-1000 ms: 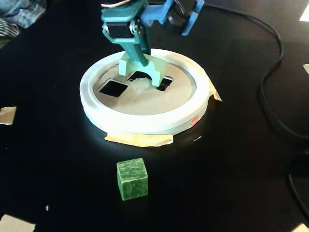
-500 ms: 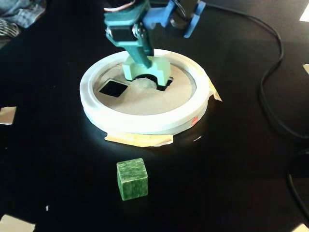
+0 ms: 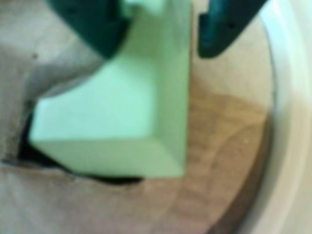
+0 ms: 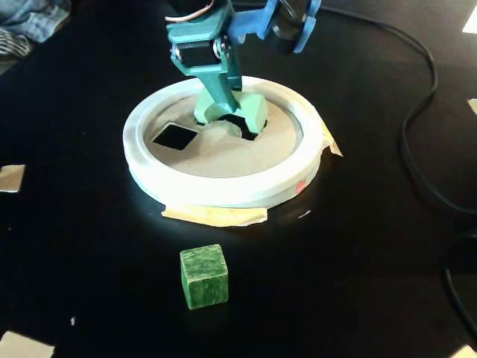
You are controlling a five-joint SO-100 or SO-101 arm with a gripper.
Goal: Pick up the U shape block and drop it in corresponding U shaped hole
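Black tabletop (image 4: 358, 253) bearing white ring (image 4: 223, 195): gripper (image 3: 161, 29), jaws clamping pale-green U block (image 3: 122, 122), holds it tilted over the dark hole (image 3: 29, 153) inside the ring, apparently seeking alignment.

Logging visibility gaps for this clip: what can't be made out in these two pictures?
- Hole's outline: hidden under the light green block in the wrist view, and behind the gripper in the fixed view.
- Block's U shape: wrist view blurred, top cut off by the edge.
- Whether the fingers actually touch the block: too blurred.
- Arm above the wrist: cut off by the fixed view's top edge.
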